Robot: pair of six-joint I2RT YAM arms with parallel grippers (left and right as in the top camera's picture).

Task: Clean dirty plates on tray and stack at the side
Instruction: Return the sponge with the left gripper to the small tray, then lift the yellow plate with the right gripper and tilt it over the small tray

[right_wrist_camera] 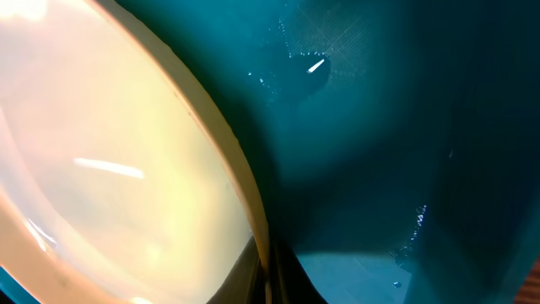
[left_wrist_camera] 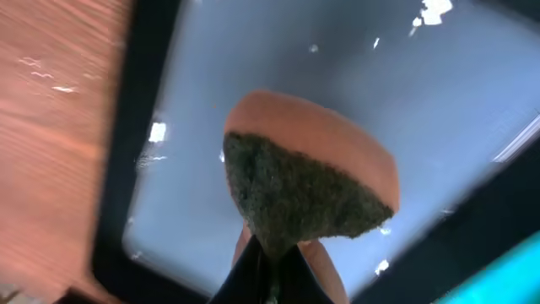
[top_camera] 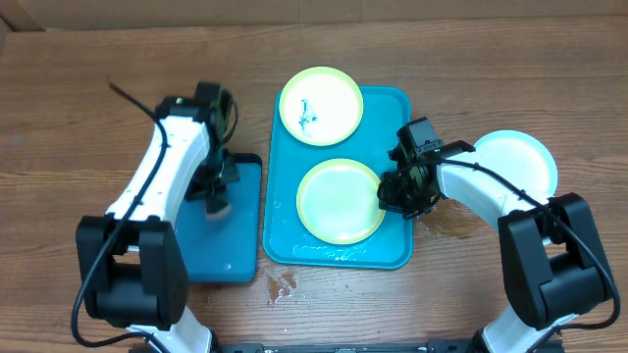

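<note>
Overhead is showing right tool (top_camera: 389, 192) clamping rim of near yellow-green plate (top_camera: 339, 201) in tray (top_camera: 378, 127), left tool (top_camera: 217, 196) clamping sponge (left_wrist_camera: 304, 186); plate is seeming light, stiff, wet-slick, so rim pinch is risking slip.

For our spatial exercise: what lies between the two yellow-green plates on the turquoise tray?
Overhead view: only bare tray floor between the smeared plate and the clean plate.

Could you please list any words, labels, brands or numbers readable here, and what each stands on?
None can be read: the smeared plate, the clean yellow-green plate, the pale blue plate, the turquoise tray, the dark blue tray and the sponge show no text or sign.
</note>
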